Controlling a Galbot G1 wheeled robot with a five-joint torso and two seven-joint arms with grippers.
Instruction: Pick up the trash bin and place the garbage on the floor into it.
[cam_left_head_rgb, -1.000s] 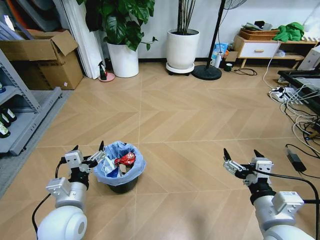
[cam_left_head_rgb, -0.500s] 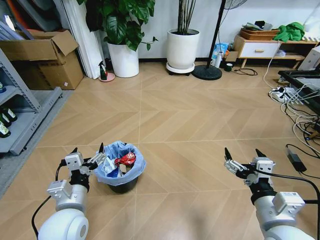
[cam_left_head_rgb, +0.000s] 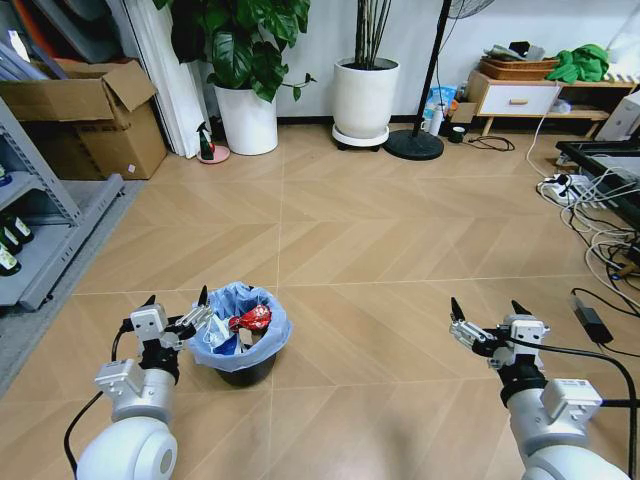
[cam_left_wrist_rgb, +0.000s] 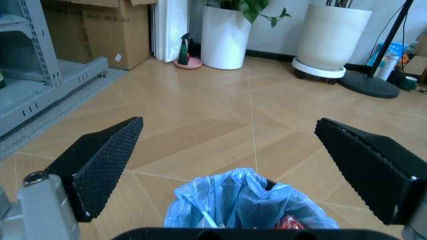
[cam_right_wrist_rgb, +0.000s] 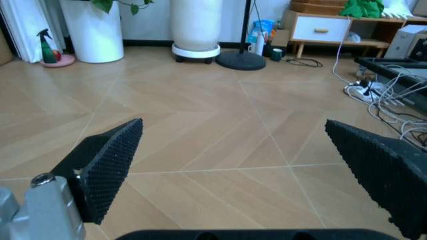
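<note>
The floor (cam_left_head_rgb: 380, 230), chevron-planked light brown wood, is lying bare across the middle of the room. The trash bin (cam_left_head_rgb: 240, 335), black with a crinkled light-blue liner, is standing on it at the near left, holding garbage (cam_left_head_rgb: 250, 319) including a crumpled red wrapper. The left hand (cam_left_head_rgb: 176, 305) is hovering just beside the bin's left rim, fingers spread apart. The right hand (cam_left_head_rgb: 484, 308) is hanging well apart over bare floor at the near right, fingers also gaping wide.
</note>
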